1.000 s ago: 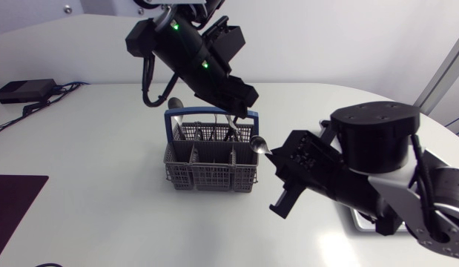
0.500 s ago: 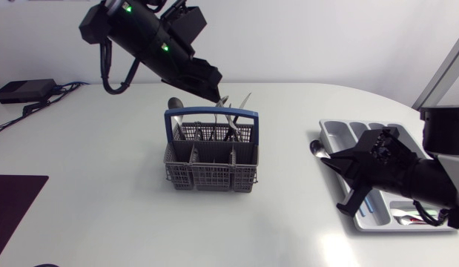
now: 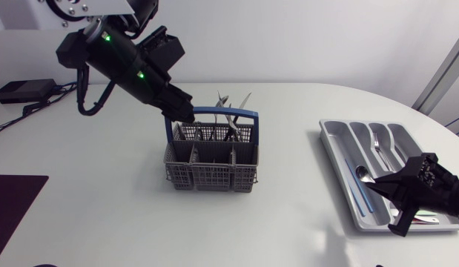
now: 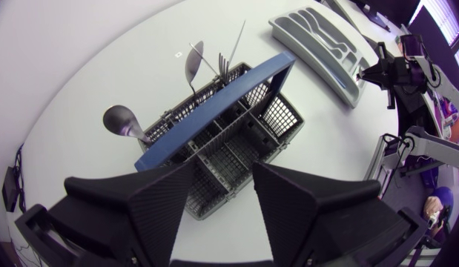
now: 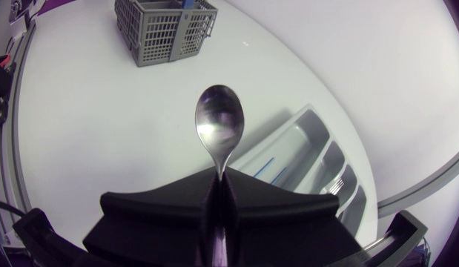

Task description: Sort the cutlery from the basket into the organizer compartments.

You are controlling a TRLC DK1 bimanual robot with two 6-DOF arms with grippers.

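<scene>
The grey cutlery basket (image 3: 210,154) with a blue handle (image 3: 214,113) stands mid-table and holds a spoon (image 4: 119,120), a second spoon (image 4: 194,63), a fork (image 4: 225,63) and a knife (image 4: 236,37). My left gripper (image 3: 181,111) hovers over the basket's back left corner, open (image 4: 225,200) with nothing between its fingers. The grey organizer (image 3: 334,144) lies at the right. My right gripper (image 3: 385,187) is shut (image 5: 218,193) on the handle of a spoon (image 5: 220,122), whose bowl (image 3: 360,173) hangs over the organizer's left side.
In the organizer (image 5: 311,156) lie a fork (image 3: 377,144), a blue-handled piece (image 3: 355,194) and a red-handled piece (image 3: 422,218). A black box (image 3: 25,90) with cables sits at the back left, a dark mat (image 3: 14,202) at the front left.
My right arm has carried the spoon from beside the basket rightward to above the organizer. My left arm has swung left along the basket's back edge, its fingers spreading wider.
</scene>
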